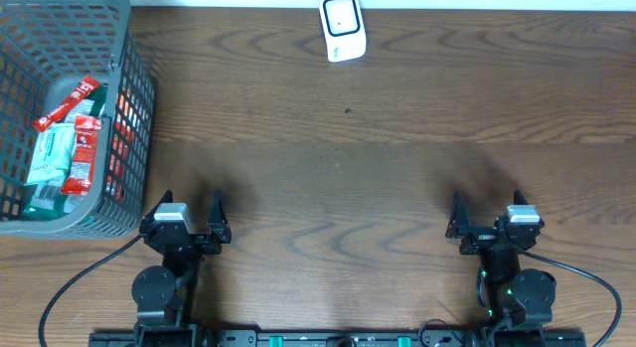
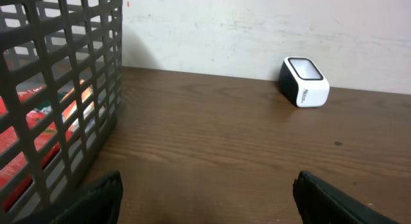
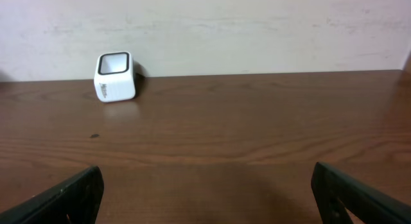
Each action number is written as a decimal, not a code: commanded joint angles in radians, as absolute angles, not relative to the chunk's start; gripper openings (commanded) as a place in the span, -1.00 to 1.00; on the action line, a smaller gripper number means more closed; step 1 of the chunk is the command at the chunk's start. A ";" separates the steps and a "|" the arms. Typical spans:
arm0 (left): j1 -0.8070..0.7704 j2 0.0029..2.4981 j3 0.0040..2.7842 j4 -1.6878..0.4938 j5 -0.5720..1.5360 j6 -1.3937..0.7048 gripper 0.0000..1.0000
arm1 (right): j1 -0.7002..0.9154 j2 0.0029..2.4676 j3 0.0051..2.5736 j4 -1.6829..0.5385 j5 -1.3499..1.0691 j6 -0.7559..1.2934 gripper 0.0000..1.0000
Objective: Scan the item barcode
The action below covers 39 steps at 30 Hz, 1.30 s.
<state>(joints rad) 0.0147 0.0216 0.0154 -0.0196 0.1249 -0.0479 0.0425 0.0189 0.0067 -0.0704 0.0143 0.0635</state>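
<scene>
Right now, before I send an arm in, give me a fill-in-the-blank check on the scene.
The red and green packets lie ____ the grey plastic mesh basket. The basket stands on the ____ arm's side of the white, black-windowed scanner. The left gripper and right gripper are both ____ and empty.
Missing: inside; left; open.

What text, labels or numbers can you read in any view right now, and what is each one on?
Nothing can be read for certain.
On the white scanner: a small dark print on its side, too small to read.
On the packets in the grey basket: printing too blurred to read.
On the table: no text.
</scene>
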 commanded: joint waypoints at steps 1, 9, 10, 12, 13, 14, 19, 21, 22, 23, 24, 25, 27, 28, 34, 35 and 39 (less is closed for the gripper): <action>0.010 0.024 0.009 -0.067 0.164 -0.038 0.72 | 0.031 0.020 0.006 -0.075 0.009 0.051 0.99; 0.010 0.024 0.009 -0.067 0.164 -0.038 0.72 | 0.031 0.020 0.006 -0.075 0.009 0.051 0.98; 0.010 0.024 0.009 -0.067 0.164 -0.038 0.72 | 0.031 0.020 0.006 -0.075 0.009 0.051 0.99; 0.010 0.024 0.009 -0.067 0.164 -0.038 0.72 | 0.031 0.020 0.006 -0.075 0.009 0.051 0.98; 0.010 0.024 0.009 -0.067 0.164 -0.038 0.72 | 0.031 0.020 0.006 -0.075 0.009 0.051 0.98; 0.010 0.024 0.009 -0.067 0.164 -0.038 0.72 | 0.031 0.020 0.006 -0.075 0.009 0.051 0.99; 0.010 0.024 0.009 -0.067 0.164 -0.038 0.72 | 0.031 0.020 0.006 -0.075 0.009 0.051 0.99; 0.010 0.024 0.009 -0.067 0.164 -0.038 0.72 | 0.031 0.020 0.006 -0.075 0.009 0.051 0.98; 0.010 0.024 0.009 -0.066 0.165 -0.038 0.72 | 0.031 0.020 0.006 -0.075 0.009 0.051 0.99; 0.010 0.024 0.009 -0.066 0.164 -0.038 0.72 | 0.031 0.020 0.006 -0.075 0.009 0.051 0.99; 0.010 0.024 0.009 -0.066 0.164 -0.038 0.72 | 0.031 0.020 0.006 -0.075 0.009 0.051 0.99; 0.010 0.024 0.009 -0.067 0.164 -0.038 0.72 | 0.031 0.020 0.006 -0.075 0.009 0.051 0.98; 0.010 0.024 0.009 -0.065 0.163 -0.037 0.72 | 0.031 0.020 0.006 -0.075 0.009 0.051 0.99; 0.010 0.024 0.009 -0.063 0.163 -0.037 0.72 | 0.031 0.020 0.006 -0.075 0.009 0.051 0.98; 0.010 0.024 0.009 -0.063 0.164 -0.038 0.72 | 0.031 0.020 0.006 -0.075 0.009 0.051 0.99; 0.010 0.024 0.009 -0.063 0.164 -0.038 0.72 | 0.031 0.020 0.006 -0.075 0.009 0.051 0.99; 0.010 0.024 0.011 -0.063 0.183 -0.086 0.83 | 0.031 0.020 0.006 -0.075 0.009 0.051 0.98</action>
<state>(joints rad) 0.0147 0.0216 0.0154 -0.0196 0.1253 -0.0486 0.0425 0.0189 0.0071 -0.0704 0.0143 0.0631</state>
